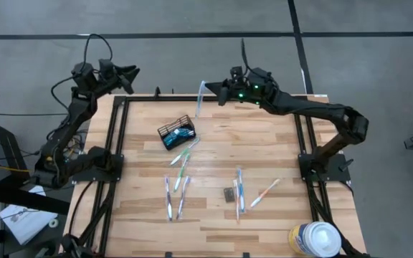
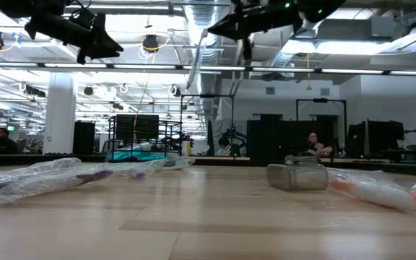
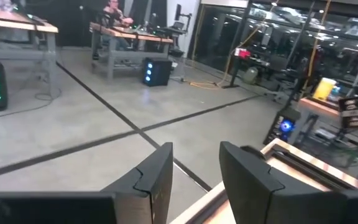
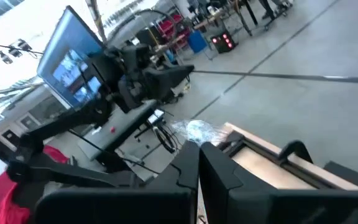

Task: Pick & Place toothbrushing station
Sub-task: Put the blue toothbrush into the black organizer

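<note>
The black wire-mesh caddy point(image 1: 176, 133) stands on the wooden table, left of its middle, with a blue item inside. Several wrapped toothbrushes lie flat on the table point(image 1: 182, 163) point(image 1: 175, 198) point(image 1: 239, 190) point(image 1: 265, 192). My right gripper point(image 1: 216, 91) is raised above the far edge, pointing level toward the table's left, and is shut on another wrapped toothbrush point(image 1: 200, 99). My left gripper point(image 1: 133, 74) point(image 3: 194, 168) is open and holds nothing. It hangs level beyond the table's far left corner, over the floor. My right gripper pinches the wrapped toothbrush between its two shut fingers; crinkled clear wrap point(image 4: 199, 132) shows just past the fingertips point(image 4: 213, 163). The fingers come level from the table's right and lie across the brush. The brush is lifted clear of the table, over the far edge.
A small dark grey block point(image 1: 229, 193) point(image 2: 298, 175) lies among the toothbrushes, right of the middle. A large white round canister point(image 1: 314, 240) stands at the near right corner. Black frame rails point(image 1: 113, 143) point(image 1: 305, 136) run along both sides. Bare wood point(image 1: 264, 140) lies right of the caddy.
</note>
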`<action>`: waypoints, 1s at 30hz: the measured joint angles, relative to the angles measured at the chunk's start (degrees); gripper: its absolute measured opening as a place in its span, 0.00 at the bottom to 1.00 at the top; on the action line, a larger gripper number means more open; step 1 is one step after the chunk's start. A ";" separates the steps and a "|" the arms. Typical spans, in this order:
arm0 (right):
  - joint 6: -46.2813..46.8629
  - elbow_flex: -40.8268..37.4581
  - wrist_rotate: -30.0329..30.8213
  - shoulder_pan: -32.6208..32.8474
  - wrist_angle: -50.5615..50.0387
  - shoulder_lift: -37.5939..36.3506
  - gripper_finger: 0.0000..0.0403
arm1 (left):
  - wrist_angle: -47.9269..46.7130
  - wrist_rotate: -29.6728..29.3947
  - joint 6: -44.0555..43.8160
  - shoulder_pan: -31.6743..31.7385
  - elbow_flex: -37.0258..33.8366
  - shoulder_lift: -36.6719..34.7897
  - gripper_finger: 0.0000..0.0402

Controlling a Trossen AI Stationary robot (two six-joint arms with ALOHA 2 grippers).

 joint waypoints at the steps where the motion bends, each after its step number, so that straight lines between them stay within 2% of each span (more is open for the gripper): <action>1: 0.39 0.34 0.01 -0.02 2.17 1.35 0.00 | 0.10 0.60 -0.01 0.03 0.00 0.14 0.32; 7: 0.66 7.92 -0.90 0.00 5.64 12.09 0.00 | 0.12 2.44 -0.10 -0.72 -0.01 0.34 0.32; 12: 0.66 18.34 -6.93 -0.02 5.84 21.50 0.00 | 0.09 2.40 -0.23 -0.72 -0.01 0.35 0.32; 16: 0.66 26.22 -8.55 0.01 3.24 26.88 0.00 | 0.02 2.56 -0.23 -0.71 0.00 0.36 0.32; 21: -1.50 30.51 -9.50 -0.72 -2.00 28.21 0.00 | -0.39 2.85 -0.19 -0.61 -0.01 0.36 0.32; 26: -6.18 30.42 -6.16 -1.66 -10.83 25.38 0.00 | -0.38 4.36 -0.14 -0.62 0.01 0.36 0.32; 30: -8.83 30.45 -6.03 -1.62 -12.39 24.45 0.00 | -0.48 4.85 -0.12 -0.61 0.01 0.36 0.32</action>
